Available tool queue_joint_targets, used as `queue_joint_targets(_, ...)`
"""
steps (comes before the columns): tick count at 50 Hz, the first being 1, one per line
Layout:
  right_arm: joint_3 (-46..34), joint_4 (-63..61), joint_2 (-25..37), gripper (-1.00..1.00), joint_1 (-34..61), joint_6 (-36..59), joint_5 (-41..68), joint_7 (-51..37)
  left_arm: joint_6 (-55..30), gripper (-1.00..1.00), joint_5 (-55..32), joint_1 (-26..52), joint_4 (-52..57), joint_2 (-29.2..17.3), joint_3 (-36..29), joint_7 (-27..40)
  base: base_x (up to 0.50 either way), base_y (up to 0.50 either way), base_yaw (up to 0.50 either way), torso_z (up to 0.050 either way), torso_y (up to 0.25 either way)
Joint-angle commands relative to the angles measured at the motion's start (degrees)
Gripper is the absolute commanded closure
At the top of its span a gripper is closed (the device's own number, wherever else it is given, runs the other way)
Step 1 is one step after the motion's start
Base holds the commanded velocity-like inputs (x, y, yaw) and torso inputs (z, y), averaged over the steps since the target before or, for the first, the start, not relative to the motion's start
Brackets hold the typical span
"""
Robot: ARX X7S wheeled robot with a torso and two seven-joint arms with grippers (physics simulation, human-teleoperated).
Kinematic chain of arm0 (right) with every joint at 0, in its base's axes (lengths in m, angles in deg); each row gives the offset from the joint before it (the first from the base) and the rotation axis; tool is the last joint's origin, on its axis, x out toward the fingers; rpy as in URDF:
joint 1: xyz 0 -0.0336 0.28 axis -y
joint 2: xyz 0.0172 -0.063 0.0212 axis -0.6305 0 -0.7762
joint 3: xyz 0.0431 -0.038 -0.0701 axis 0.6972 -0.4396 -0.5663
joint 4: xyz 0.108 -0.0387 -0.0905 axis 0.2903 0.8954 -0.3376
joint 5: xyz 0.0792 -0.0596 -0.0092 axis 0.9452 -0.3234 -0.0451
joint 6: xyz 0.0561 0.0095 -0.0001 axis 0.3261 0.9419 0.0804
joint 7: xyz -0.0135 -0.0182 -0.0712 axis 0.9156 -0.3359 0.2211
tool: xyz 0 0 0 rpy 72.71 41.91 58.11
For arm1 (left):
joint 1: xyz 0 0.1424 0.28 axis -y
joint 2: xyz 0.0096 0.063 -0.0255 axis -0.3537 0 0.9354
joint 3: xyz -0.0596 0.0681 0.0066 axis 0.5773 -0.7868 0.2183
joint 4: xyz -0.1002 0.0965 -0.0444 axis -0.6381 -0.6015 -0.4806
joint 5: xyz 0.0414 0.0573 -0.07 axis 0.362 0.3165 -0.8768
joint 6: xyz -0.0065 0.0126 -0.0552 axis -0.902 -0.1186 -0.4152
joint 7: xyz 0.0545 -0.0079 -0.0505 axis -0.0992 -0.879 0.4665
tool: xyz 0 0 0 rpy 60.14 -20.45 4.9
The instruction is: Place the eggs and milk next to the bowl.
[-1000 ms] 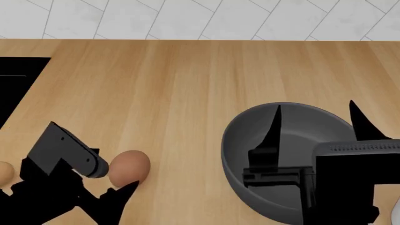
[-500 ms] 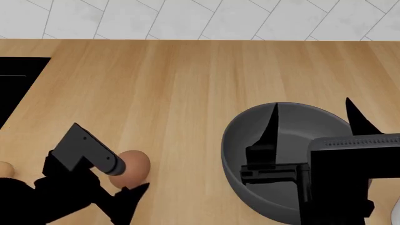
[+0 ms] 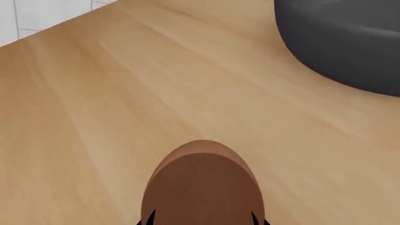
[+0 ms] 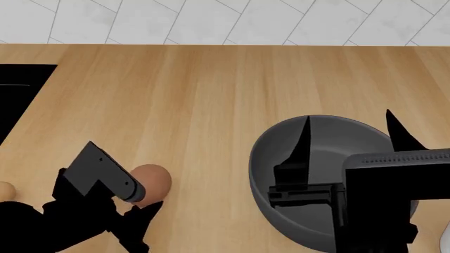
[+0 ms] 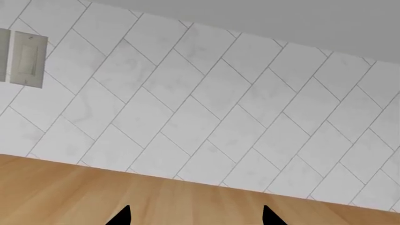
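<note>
On the wooden counter (image 4: pixel 211 105), near its front edge on the robot's left, the reddish-brown egg (image 4: pixel 150 182) lies between the fingertips of the left gripper (image 4: pixel 144 213). The left wrist view shows that egg (image 3: pixel 201 187) filling the near field, with a dark fingertip at each flank. The jaws stand narrow about the egg, but whether the pads bear on the shell cannot be told; the egg appears to rest on the wood.

The dark grey bowl (image 4: pixel 320 179) sits well apart to the right, with open counter between. The tan egg (image 4: pixel 6 191) is only partly visible at the left border of the head view, close to the black sink (image 4: pixel 21 95). No milk is seen in any view.

The right gripper (image 4: pixel 348 129) hangs over the bowl with its fingers spread wide and nothing between them. The right wrist view shows only the two tips, the counter and the tiled wall (image 5: pixel 200 93).

Risks, as judged:
- An oval, smooth shell gripped off-centre may squirt out and roll toward the counter's front edge or the sink.
- A lift begun before firm contact would leave the egg behind or nudge it away.
- The tan egg lies close to the left arm; a sweep of that arm could knock it.
- Carrying toward the bowl brings the left arm near the right gripper; collision is possible unless one yields.
</note>
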Motion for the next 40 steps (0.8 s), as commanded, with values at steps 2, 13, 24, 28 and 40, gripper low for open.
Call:
queue_joint_targets(2, -0.67, -0.05, 0.06, -1.00, 0.83, 0.66, 0.14, -0.10, -0.16, 1.00, -2.14, -0.30, 4.10, -1.23, 1.01, 0.32, 0.00, 0.00, 0.00, 0.000, 0.000)
queue_joint_targets(13, -0.78, -0.08, 0.13, -1.00, 0.98, 0.48, 0.29, -0.24, -2.19, 1.00, -7.06, -1.55, 14.41, -4.68, 1.38, -3.58, 0.00, 0.00, 0.00, 0.000, 0.000)
queue_joint_targets(24, -0.23, -1.04, 0.42, -1.00, 0.56, 0.85, 0.73, -0.57, -5.15, 1.00, -8.06, 0.00, 16.97, -2.56, -1.56, -3.96, 0.00, 0.00, 0.00, 0.000, 0.000)
queue_joint_targets(28, 0.16, -1.86, 0.59, -1.00, 0.33, 1.45, 0.97, -0.87, -4.78, 1.00, -7.82, 0.57, 16.38, -1.33, -3.01, -4.75, 0.00, 0.00, 0.00, 0.000, 0.000)
queue_joint_targets(40, 0.77, -4.24, 1.24, -1.00, 0.34, 3.42, 1.43, -1.61, -1.81, 1.00, -6.02, 0.34, 13.88, 1.02, -6.72, -6.41, 0.00, 0.00, 0.00, 0.000, 0.000)
